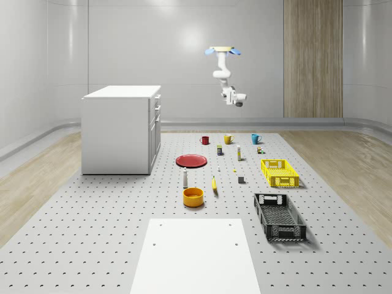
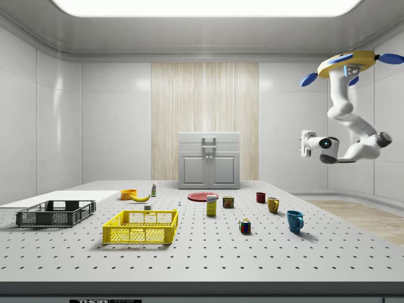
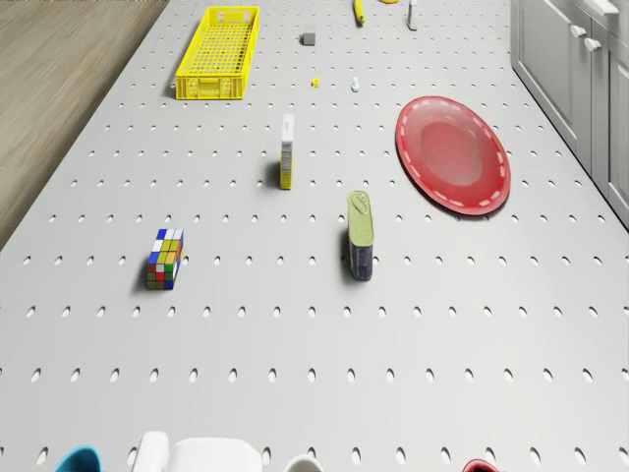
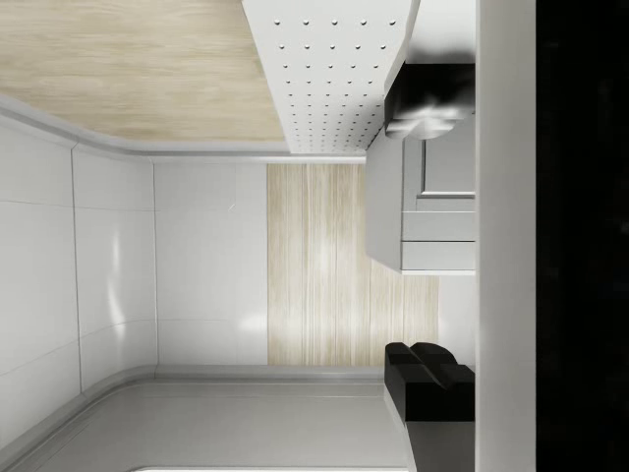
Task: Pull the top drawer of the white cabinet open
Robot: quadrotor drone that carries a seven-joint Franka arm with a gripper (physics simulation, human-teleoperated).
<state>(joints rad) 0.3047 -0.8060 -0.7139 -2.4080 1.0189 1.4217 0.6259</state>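
**Drone hovers, white cabinet's top drawer shut**

The white cabinet [image 1: 116, 131] stands on the perforated counter [image 1: 92, 208] at the left of the whole-scene frame and dead centre in the side view. Its top drawer [image 2: 192, 138] sits flush with the front, a plain white band just under the cabinet's top edge. A small handle shows at its middle, above a second drawer and two panelled doors.

The drone [image 1: 223, 51] hovers high over the far end of the counter, above a row of mugs [image 1: 228, 139], at the upper right of the side frame. Its arm hangs bent, with the pincer [image 2: 307, 142] pointing toward the cabinet but well apart from it. In the wrist view the dark fingers [image 4: 425, 98] stand wide apart, holding nothing.
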